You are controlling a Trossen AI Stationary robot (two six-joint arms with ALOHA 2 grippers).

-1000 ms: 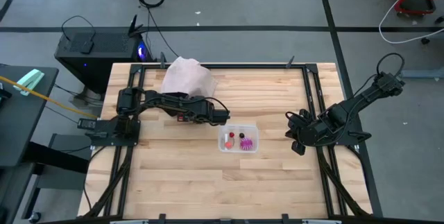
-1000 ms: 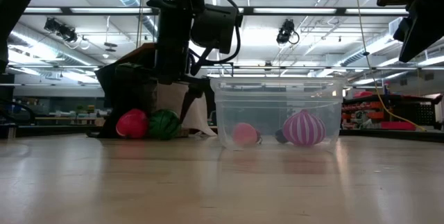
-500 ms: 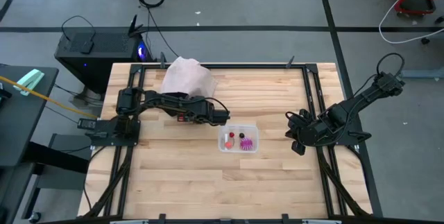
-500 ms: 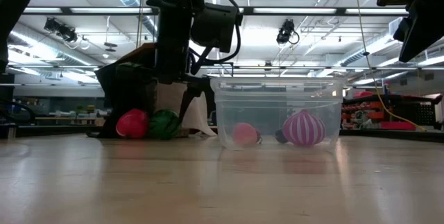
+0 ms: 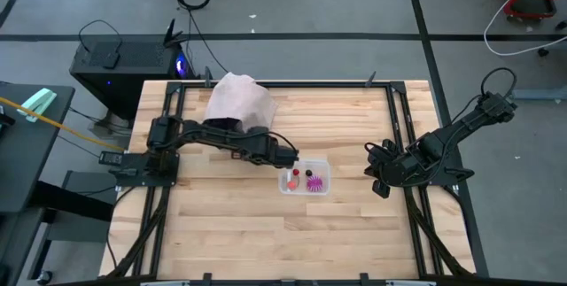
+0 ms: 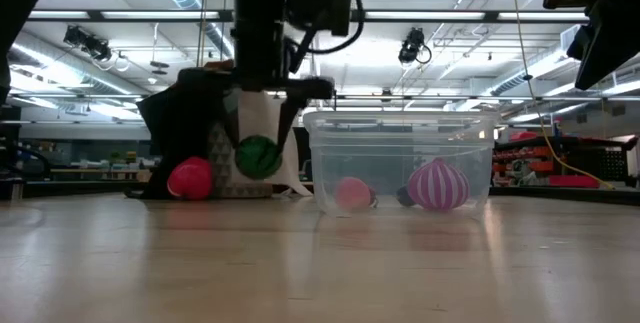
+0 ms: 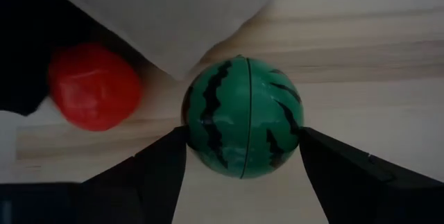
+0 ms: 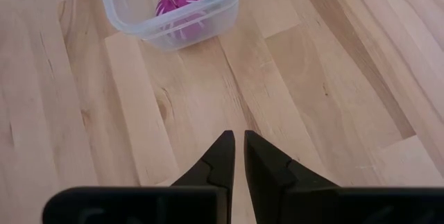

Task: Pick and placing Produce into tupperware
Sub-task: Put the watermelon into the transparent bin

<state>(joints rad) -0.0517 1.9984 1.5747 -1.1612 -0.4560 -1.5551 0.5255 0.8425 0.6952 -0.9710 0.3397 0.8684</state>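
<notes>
One green watermelon (image 7: 243, 116) — between left gripper (image 7: 243, 156) fingers — off table.

Arms: you see two dark, jointed arms on black frame rails.
Fingers: yours are matte black, tapered wedges.

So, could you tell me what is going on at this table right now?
The left gripper is holding a small toy watermelon clear of the table, just beside the clear plastic tub. The tub already holds a striped purple piece, a pinkish-red one and a small dark one. A red toy fruit sits on the table near the pale bag. The right gripper waits shut off to the tub's right.
</notes>
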